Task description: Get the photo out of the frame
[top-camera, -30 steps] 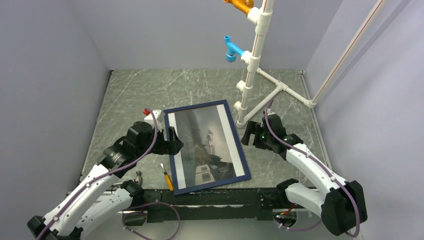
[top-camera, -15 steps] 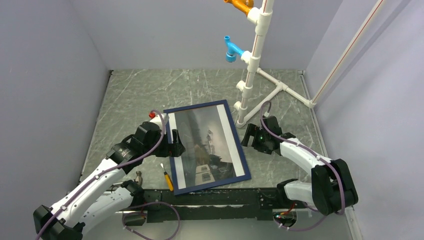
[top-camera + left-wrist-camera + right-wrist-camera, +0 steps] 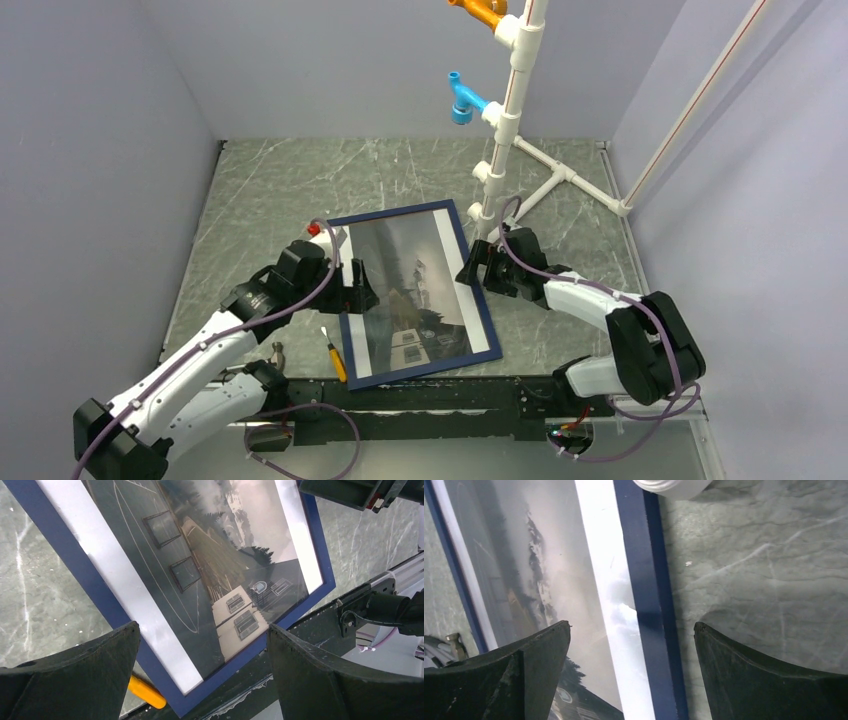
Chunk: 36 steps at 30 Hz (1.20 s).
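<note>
The navy blue frame (image 3: pixel 425 372) lies flat on the table with the photo (image 3: pixel 410 285) inside it, a dark greyish scene with white strips along both long sides. My left gripper (image 3: pixel 358 286) is open at the frame's left long edge. In the left wrist view the left gripper (image 3: pixel 203 627) hovers with jaws wide over the frame (image 3: pixel 90 582) and photo (image 3: pixel 200 555) near the lower corner. My right gripper (image 3: pixel 471 270) is open at the right long edge. In the right wrist view the right gripper (image 3: pixel 632 625) straddles the frame border (image 3: pixel 644 580) beside the photo (image 3: pixel 524 555), holding nothing.
A screwdriver with a yellow handle (image 3: pixel 333 357) lies just left of the frame's near corner, its handle (image 3: pixel 145 692) under my left finger. A white pipe stand (image 3: pixel 505 130) with blue and orange fittings has a foot (image 3: pixel 674 486) by the frame's far right corner. A black rail (image 3: pixel 420 400) runs along the near edge.
My left gripper has come down a little at the frame's left edge. My right gripper has moved left to the frame's right edge. Both stay open; the frame has not moved.
</note>
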### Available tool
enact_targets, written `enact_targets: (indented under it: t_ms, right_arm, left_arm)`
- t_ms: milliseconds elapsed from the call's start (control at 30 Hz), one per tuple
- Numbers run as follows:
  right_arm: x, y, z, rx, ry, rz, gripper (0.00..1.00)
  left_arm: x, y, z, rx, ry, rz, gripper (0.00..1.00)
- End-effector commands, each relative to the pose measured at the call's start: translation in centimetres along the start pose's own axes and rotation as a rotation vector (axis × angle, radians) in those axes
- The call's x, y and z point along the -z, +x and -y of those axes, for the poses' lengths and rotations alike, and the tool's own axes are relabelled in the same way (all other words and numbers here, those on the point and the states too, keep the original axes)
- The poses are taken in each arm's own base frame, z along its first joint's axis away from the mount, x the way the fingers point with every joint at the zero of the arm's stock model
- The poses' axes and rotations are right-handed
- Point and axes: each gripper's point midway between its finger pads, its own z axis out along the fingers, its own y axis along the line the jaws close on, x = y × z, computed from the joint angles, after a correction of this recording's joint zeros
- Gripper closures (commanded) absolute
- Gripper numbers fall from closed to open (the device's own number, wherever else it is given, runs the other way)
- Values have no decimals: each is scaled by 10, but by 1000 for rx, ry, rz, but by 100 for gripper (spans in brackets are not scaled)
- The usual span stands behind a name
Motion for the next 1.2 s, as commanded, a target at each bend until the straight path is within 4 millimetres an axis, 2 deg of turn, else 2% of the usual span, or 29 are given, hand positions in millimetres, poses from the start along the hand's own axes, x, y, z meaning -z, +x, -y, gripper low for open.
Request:
enact_targets:
  t_ms: [0,133,400,633,833,967,1167]
  right_arm:
    - [-5,30,3,-47,15,-104,5]
    - [-12,31,-7,-29,20,-107,14]
    - [-19,40,1,78,211,-18,26]
    - [-20,30,2,115,288,81,42]
    - [-18,27,3,159,315,127,54]
    - [-17,27,-2,205,316,153,59]
    - [-17,25,-15,277,319,170,68]
  left_arm:
    - [-3,-3,12,13,50,-10,1]
    - [-5,-5,16,27,66,-6,1]
    - [-9,-9,13,36,35,-6,1]
    - [-14,-7,19,41,65,-24,1]
    - [-17,-4,31,28,142,-45,1]
    - [-17,-6,48,5,237,-50,1]
    - [-17,-4,61,-12,319,-67,1]
